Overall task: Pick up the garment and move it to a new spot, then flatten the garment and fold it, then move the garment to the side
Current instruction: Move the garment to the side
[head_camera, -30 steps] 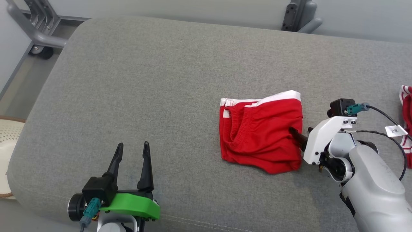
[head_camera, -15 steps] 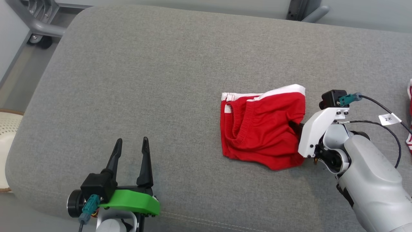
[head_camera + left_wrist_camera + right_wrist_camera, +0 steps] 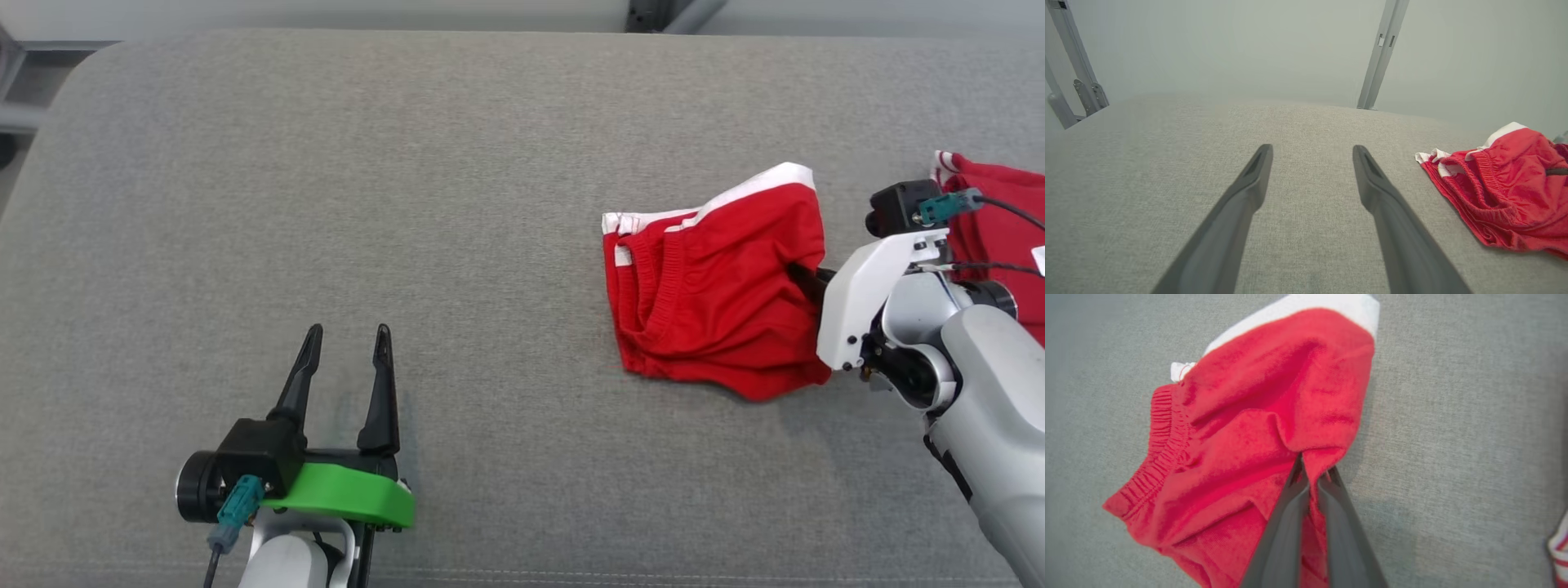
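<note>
The right gripper [image 3: 1312, 473] is clamped on the garment [image 3: 710, 302], jaws pinched tight with a fold of red cloth caught between the two dark fingers, and the wrist view shows the fabric tenting up toward that pinch. The garment itself, red shorts with a white band and a gathered elastic waist, lies folded on the right half of the grey cushion [image 3: 408, 204], with the grip at its right-hand edge, the side nearest the arm. Over on the other side the left gripper [image 3: 349, 331] sits wide open and empty, low over the cushion near its front edge and well apart from the cloth. This reads as the very last step: the move to the side, with the shorts already folded and the grasp made. The next move calls for a clean lift, high enough that the trailing cloth clears the cushion instead of dragging, then a swing to the side, off to the right. A second red piece [image 3: 992, 212] lies just behind the right wrist (close enough to get snagged, by the look of it), and the path wants to lead toward it, to set the shorts down by it.
</note>
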Controlling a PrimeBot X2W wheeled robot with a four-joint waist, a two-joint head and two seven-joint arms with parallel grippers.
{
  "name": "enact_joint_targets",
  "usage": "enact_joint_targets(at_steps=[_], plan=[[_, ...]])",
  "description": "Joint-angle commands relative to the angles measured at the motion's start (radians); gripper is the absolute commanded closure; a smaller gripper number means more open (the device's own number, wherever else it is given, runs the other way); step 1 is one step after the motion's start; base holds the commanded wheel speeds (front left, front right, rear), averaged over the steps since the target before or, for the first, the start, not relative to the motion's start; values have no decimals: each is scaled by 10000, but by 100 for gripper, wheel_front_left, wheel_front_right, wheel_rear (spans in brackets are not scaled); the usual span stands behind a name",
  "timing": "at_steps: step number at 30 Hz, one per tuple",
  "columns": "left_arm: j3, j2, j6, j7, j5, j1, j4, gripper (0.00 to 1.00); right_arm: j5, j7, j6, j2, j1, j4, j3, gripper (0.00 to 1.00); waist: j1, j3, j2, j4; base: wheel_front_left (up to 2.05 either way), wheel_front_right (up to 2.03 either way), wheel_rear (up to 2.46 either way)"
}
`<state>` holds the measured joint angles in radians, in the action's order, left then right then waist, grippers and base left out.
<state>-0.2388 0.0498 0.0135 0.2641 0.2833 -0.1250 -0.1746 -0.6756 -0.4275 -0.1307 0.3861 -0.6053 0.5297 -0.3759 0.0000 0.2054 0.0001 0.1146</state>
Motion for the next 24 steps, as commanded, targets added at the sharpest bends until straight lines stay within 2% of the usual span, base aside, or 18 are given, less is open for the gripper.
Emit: enact_joint_targets(at_steps=[1,8,14,18,24], plan=[[6,19,-44,-3,-153,-211,17,0,11,-17,3,124,-98,-119,50,100,0,215,-1,-845,0,0,0],[118,33,-195,-3,-442,-507,0,0,117,-59,3,156,-263,-603,139,100,0,599,-1,-2371,0,0,0],[166,98,-321,-3,-718,-781,-65,0,133,-25,3,129,-408,-1008,189,100,0,975,-1,-3311,0,0,0],[191,127,-387,-3,-780,-941,-137,0,172,-1,3,240,-429,-1246,309,100,0,1161,-1,-3583,0,0,0],[189,116,-507,-3,-815,-1084,-282,0,358,39,3,163,-589,-1357,411,100,0,1205,-1,-3558,0,0,0]])
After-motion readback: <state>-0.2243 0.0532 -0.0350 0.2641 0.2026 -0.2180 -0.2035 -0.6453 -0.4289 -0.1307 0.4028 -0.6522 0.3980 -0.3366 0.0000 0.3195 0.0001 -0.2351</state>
